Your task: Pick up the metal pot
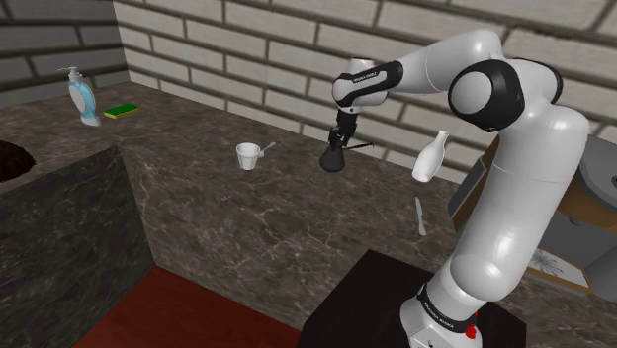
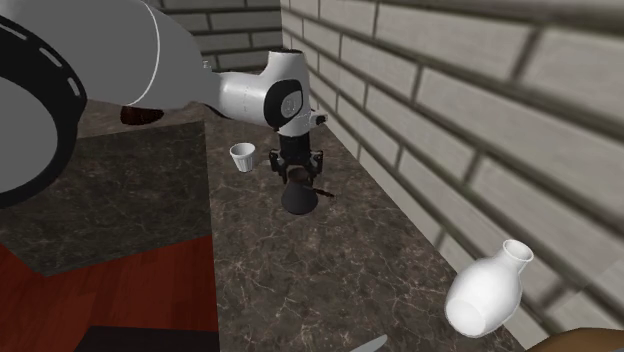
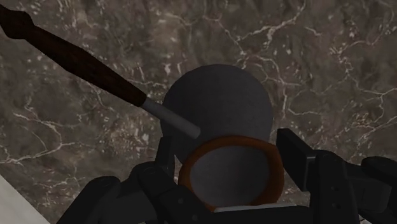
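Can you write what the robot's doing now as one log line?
pot: dark, upright, long handle out sideways | gripper: right over its rim | lifted: cannot tell | cup: white, nearby on counter

In the shoulder view, your counter (image 1: 297,227) runs along the brick wall (image 1: 247,49). The pot (image 1: 332,156) is mid-counter, close to the wall, and the gripper (image 1: 340,138) is directly above it, its open fingers on either side of the rim. The cup (image 1: 248,156) stands apart to that view's left of the pot. The bottle (image 1: 430,158) is to its right, and a knife (image 1: 420,216) lies nearer the stand (image 1: 376,297). Far left, the soap dispenser (image 1: 81,97) stands just beside the sponge (image 1: 123,110).
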Tool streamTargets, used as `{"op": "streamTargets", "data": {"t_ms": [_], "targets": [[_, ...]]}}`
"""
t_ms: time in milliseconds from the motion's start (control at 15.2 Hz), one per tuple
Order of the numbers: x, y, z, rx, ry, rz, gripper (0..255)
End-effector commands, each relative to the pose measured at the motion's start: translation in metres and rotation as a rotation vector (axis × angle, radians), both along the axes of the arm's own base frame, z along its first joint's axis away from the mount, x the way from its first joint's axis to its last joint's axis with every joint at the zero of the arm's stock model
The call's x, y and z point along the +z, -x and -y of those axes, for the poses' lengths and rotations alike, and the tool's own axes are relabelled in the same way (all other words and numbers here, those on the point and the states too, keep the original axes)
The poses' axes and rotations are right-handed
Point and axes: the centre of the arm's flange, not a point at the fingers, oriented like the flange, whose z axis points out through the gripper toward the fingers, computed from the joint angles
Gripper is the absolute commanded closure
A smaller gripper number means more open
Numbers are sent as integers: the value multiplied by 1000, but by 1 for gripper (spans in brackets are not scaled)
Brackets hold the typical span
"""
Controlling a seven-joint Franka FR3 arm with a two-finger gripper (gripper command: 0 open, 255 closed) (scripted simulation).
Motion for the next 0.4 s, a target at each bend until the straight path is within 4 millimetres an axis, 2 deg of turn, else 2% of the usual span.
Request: {"op": "streamTargets", "data": {"t_ms": [0,198,330], "targets": [[12,1,-1,0,0,1,255],[27,1,-1,0,0,1,255],[28,1,-1,0,0,1,255]]}}
